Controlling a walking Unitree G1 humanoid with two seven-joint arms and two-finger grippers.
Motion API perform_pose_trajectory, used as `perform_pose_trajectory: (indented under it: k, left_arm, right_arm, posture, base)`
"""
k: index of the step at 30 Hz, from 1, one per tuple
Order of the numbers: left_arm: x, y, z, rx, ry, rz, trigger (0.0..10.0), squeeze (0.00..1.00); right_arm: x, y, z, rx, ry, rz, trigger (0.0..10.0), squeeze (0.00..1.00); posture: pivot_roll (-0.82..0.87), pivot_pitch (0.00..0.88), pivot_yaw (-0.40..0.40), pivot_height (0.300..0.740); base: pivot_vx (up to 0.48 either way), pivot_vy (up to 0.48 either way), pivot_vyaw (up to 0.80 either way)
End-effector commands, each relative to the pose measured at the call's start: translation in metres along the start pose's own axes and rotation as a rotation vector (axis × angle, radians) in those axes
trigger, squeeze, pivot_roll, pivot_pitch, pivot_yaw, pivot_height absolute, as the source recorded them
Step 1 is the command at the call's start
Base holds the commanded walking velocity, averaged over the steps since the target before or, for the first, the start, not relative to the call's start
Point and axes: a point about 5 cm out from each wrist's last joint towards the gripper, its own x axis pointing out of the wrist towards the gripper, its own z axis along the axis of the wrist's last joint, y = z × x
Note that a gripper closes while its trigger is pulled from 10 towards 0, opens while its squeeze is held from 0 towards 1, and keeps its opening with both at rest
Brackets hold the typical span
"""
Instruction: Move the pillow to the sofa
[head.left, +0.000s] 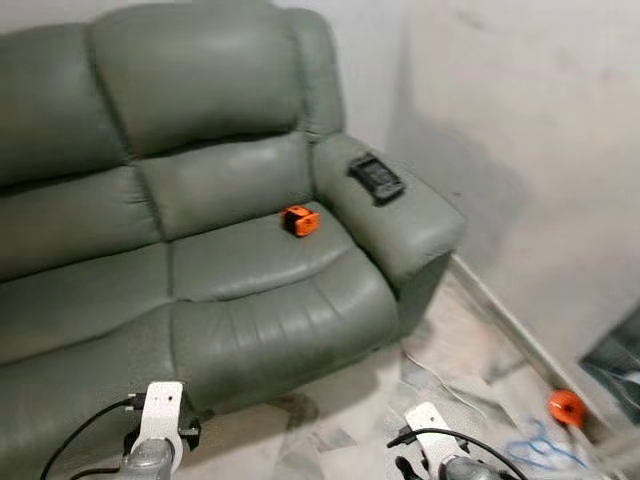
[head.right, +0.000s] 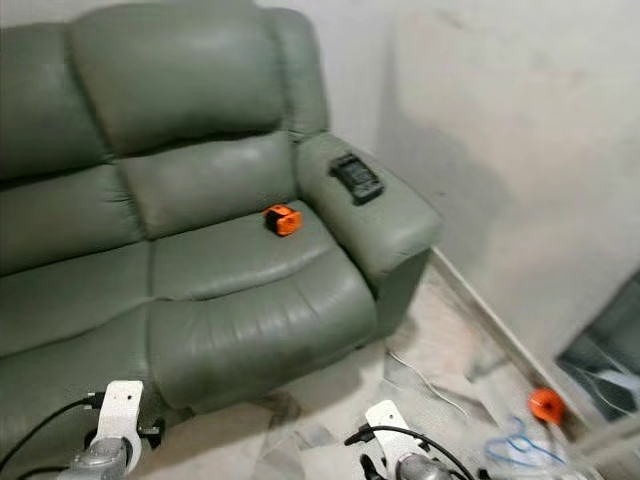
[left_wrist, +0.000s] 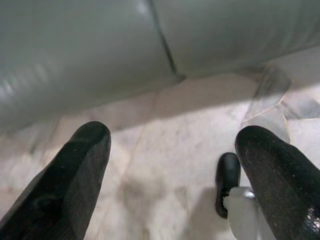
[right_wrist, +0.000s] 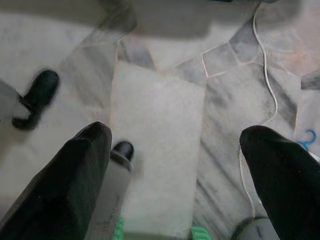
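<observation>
Pillow: we find no pillow among the things before us, so we cannot say which way it lies from either gripper, how its long axis runs, which arm is nearer, or how it looks.
Sofa (head.left: 200, 250): grey-green leather, standing far and left of us, its seat front just beyond our arms.
On the sofa: a small orange object (head.left: 299, 220) rests at the back of the right seat; a black remote-like device (head.left: 376, 178) lies on the right armrest (head.left: 395, 215).
Left gripper (left_wrist: 175, 165): hangs low over the pale floor (right_wrist: 160, 125) near the sofa's base, fingers spread wide, holding nothing.
Right gripper (right_wrist: 175, 165): hangs over marble tiles, fingers apart and empty, near a white cable (right_wrist: 267, 75).
Floor at right: an orange round object (head.left: 564, 406) and a blue hanger (head.left: 540, 445) near the wall.
Judgement: we must first look for the pillow elsewhere.
</observation>
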Motion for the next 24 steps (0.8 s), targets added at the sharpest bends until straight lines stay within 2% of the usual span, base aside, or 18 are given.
perform_pose_trajectory:
  k: [1, 10, 13, 24]
  left_arm:
    - [-0.0003, 0.0043, -0.0027, 0.01, 0.013, 0.01, 10.0, 0.0]
    - [-0.0005, 0.0044, -0.0048, 0.02, 0.027, 0.011, 10.0, 0.0]
    - [-0.0006, 0.0024, -0.0074, -0.023, 0.054, -0.021, 10.0, 0.0]
    - [-0.0008, 0.0034, -0.0091, 0.015, 0.066, -0.007, 10.0, 0.0]
  right_arm:
    - [0.0012, 0.0012, 0.0071, -0.009, -0.016, 0.003, 10.0, 0.0]
    - [0.0015, 0.0022, 0.0095, -0.052, -0.019, 0.011, 10.0, 0.0]
    - [0.0016, 0.0023, 0.0096, -0.053, -0.02, 0.012, 10.0, 0.0]
    - [0.0016, 0.0033, 0.0089, -0.035, -0.021, 0.012, 10.0, 0.0]
  posture:
    - [-0.1, 0.0, -0.012, 0.74]
    - [-0.1, 0.0, -0.013, 0.74]
    - [-0.1, 0.0, -0.012, 0.74]
    - [-0.1, 0.0, -0.003, 0.74]
  base:
    - [0.0, 0.0, 0.8]
    - [0.0, 0.0, 0.8]
    - [0.0, 0.0, 0.8]
    - [0.0, 0.0, 0.8]
